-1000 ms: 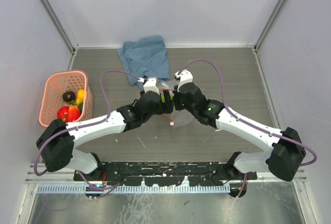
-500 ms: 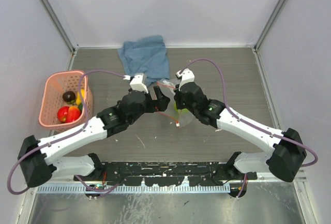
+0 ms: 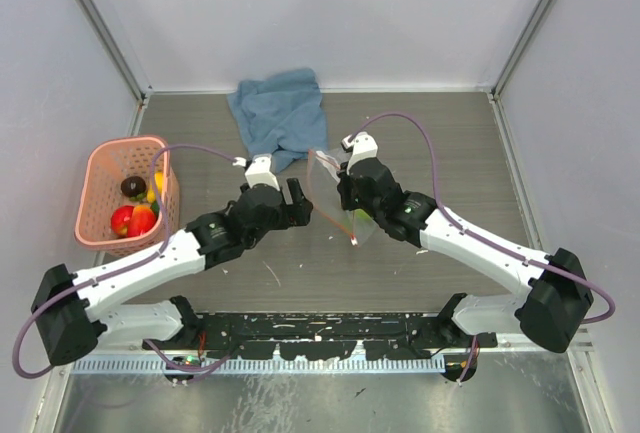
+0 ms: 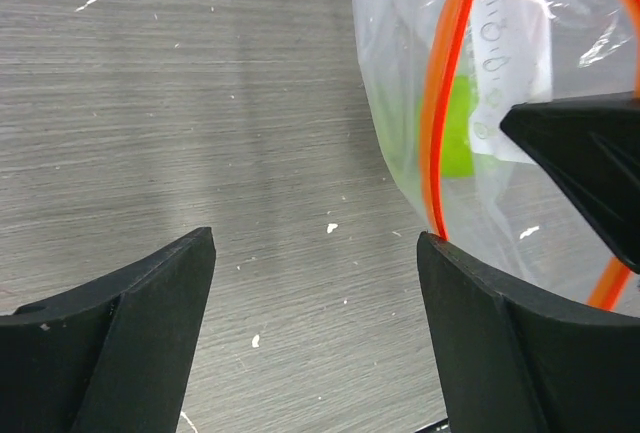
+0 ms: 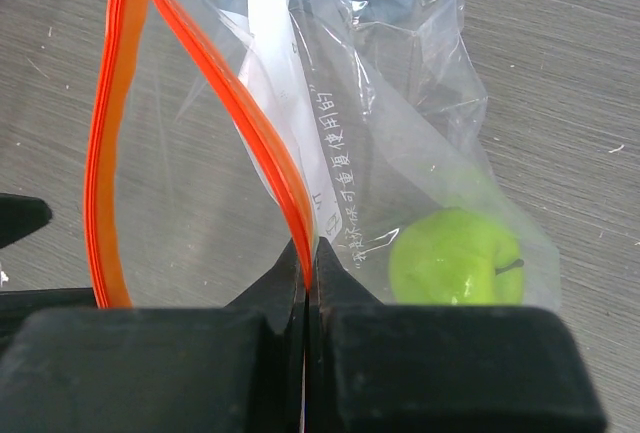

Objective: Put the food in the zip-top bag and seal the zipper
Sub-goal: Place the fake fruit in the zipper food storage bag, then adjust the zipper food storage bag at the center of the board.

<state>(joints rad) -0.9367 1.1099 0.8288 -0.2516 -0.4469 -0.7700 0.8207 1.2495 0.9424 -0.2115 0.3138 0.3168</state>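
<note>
The clear zip-top bag (image 3: 338, 208) is held up at mid-table. My right gripper (image 5: 308, 253) is shut on one lip of its red-orange zipper (image 5: 262, 143), and the mouth gapes toward the left. A green fruit (image 5: 457, 256) lies inside the bag, also visible as a green fruit (image 4: 455, 128) through the plastic in the left wrist view. My left gripper (image 4: 315, 253) stands open and empty just left of the bag (image 4: 500, 73), its right finger (image 4: 470, 323) next to the zipper (image 4: 440, 123). More food (image 3: 133, 215), red, yellow and dark brown, sits in the pink basket (image 3: 100, 153).
A crumpled blue cloth (image 3: 282, 113) lies at the back behind the bag. The pink basket stands at the left wall. Grey walls close the table on three sides. The purple cables of both arms loop above the table.
My left gripper has drawn back leftward out of the bag mouth, open and empty. The green fruit now lies inside the bag. The right gripper keeps its hold on the zipper and has stayed in place.
</note>
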